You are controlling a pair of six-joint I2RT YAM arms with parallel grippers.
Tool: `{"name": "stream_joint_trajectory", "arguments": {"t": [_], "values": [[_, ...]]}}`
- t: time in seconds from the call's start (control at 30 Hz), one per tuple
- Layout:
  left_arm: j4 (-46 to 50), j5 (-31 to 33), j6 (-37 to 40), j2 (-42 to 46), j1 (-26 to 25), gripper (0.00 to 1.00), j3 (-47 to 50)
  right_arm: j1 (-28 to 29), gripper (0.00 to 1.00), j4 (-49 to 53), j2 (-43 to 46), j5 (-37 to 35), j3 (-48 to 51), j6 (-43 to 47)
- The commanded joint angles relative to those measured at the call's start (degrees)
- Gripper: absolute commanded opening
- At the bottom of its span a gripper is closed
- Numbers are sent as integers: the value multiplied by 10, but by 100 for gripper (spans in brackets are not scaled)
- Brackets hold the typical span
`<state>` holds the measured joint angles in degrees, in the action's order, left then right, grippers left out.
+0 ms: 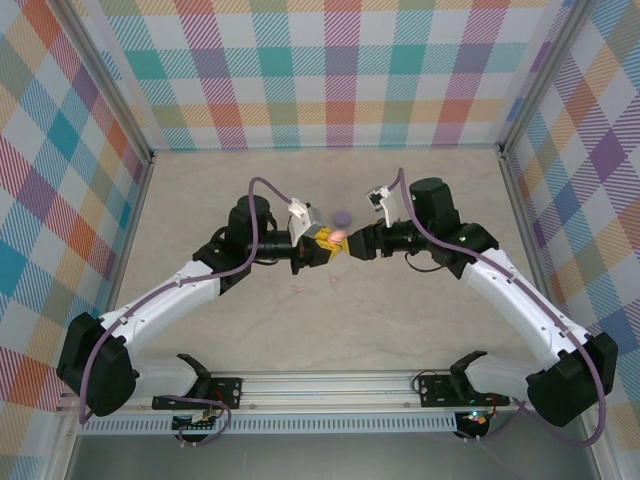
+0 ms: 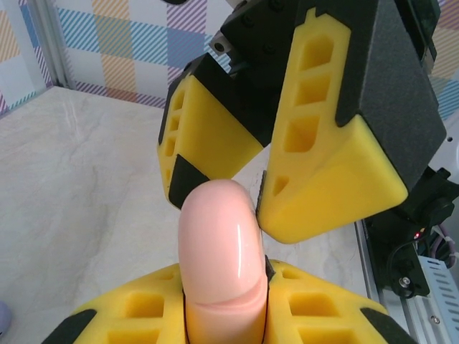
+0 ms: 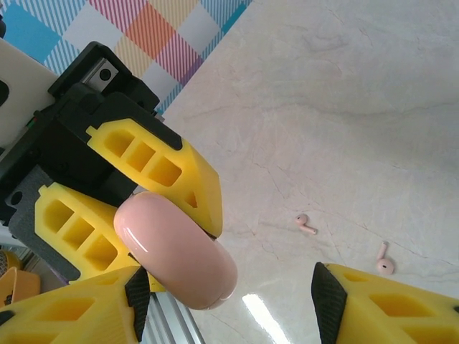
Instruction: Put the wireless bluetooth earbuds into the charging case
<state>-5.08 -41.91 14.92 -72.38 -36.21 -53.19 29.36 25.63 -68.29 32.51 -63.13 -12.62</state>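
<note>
My left gripper (image 1: 322, 246) (image 2: 226, 304) is shut on a glossy pale pink charging case (image 1: 336, 236) (image 2: 219, 244) (image 3: 176, 254), which is closed and held above the table. My right gripper (image 1: 352, 245) (image 3: 231, 304) is open, its yellow fingers (image 2: 330, 179) standing either side of the case's free end. I cannot tell whether they touch it. Two pale pink earbuds (image 3: 306, 224) (image 3: 385, 262) lie loose on the marble below; one of these pink earbuds (image 1: 297, 290) lies in front of the grippers. The purple earbuds are out of view.
A small round purple case (image 1: 343, 216) sits on the table just behind the two grippers. Plaid walls close the back and both sides. A metal rail (image 1: 330, 385) with the arm bases runs along the near edge.
</note>
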Motion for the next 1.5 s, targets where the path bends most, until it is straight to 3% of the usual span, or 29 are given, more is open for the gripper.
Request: {"name": "stream_joint_trajectory", "arguments": {"t": [0.0,0.43,0.6,0.67,0.87,1.0,1.23,1.47], "values": [[4,-47,35,8,-18,16,-10,0,63,-1,5,-45,-17,0],[17,-49,43,7,-21,16,-16,0,64,6,7,-55,-19,-1],[5,-21,27,1,-21,16,-11,0,66,2,28,-55,-16,0],[-5,-8,17,-2,-21,16,-5,0,67,5,41,-78,-12,-2],[-27,13,-13,4,-19,16,13,-3,70,40,68,-255,6,-38],[-30,21,-34,25,-19,15,25,-7,70,83,41,-294,4,-46],[-26,57,-67,91,-19,15,57,-10,69,90,-33,-264,22,-65],[-22,99,-105,131,-19,13,87,-10,57,59,-133,-157,38,-84]]}}
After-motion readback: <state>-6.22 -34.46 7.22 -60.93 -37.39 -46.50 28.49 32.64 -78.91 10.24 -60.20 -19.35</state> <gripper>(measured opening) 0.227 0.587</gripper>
